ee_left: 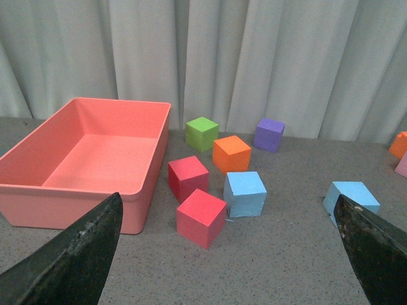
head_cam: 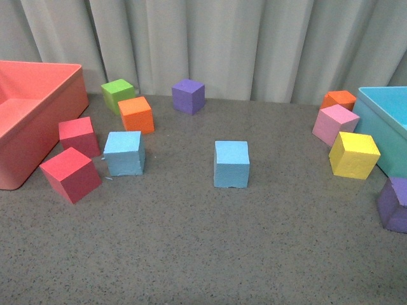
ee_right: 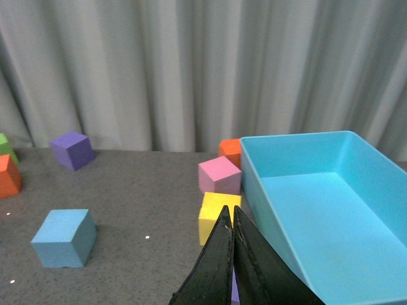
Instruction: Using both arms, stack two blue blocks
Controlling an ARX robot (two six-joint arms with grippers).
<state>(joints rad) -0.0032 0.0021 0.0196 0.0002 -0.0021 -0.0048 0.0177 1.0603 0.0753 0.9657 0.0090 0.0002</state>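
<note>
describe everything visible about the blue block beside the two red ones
The light blue block is a matte, foam-looking cube with slightly ragged lower edges. It sits flat on the grey speckled table, just right of the two red blocks and in front of an orange block. Nothing is on it or gripping it.

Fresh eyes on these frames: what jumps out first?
A salmon bin at far left and a turquoise bin at far right frame the table. Bright cubes lie scattered between them. The left blue block and middle blue block sit apart, unstacked.
</note>
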